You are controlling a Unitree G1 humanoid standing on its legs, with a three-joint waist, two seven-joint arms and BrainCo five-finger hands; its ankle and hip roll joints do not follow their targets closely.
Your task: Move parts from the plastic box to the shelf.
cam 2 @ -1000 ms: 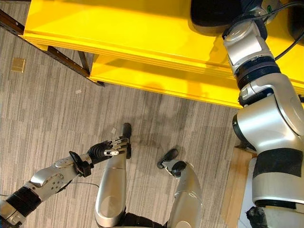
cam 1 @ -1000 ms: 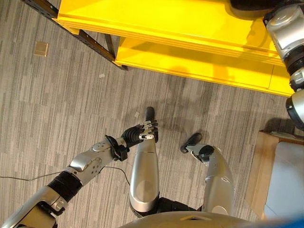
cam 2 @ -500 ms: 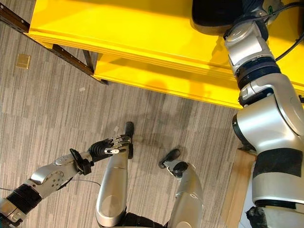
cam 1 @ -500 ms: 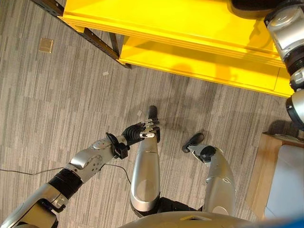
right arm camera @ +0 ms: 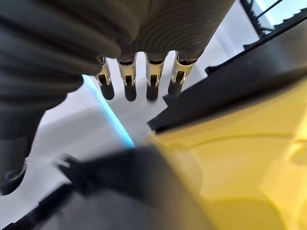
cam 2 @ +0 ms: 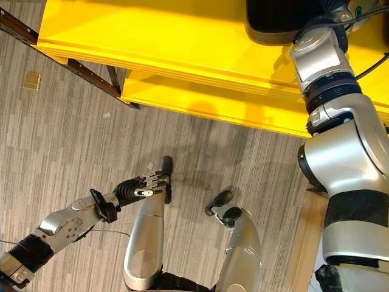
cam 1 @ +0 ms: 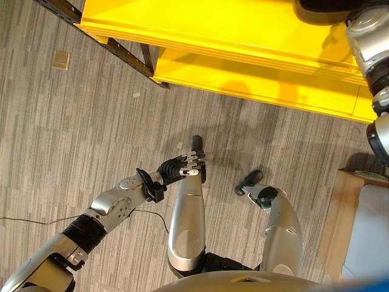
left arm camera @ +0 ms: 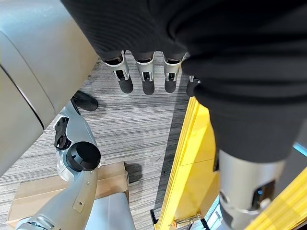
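Both robot hands empty: left robot hand (cam 1: 182, 168) low over floor (cam 1: 79, 121), right robot hand (right arm camera: 139, 79) above yellow shelf (cam 1: 243, 36)

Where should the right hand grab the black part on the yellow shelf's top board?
Probably its rounded near edge, from above: the black part lies on the shelf and the right hand, fingers straight, is right by it. Its far side is cut off, so this is tentative.

Glossy painted shelving over matt, fine-grained flooring

The yellow shelf (cam 1: 243, 36) is seen as smooth and glossy, carried on a dark matt metal frame (cam 1: 121, 52). The grey floor (cam 1: 73, 121) is finished in a matt streaked texture. A brown cardboard box (cam 1: 337, 225) is shown unvarnished.
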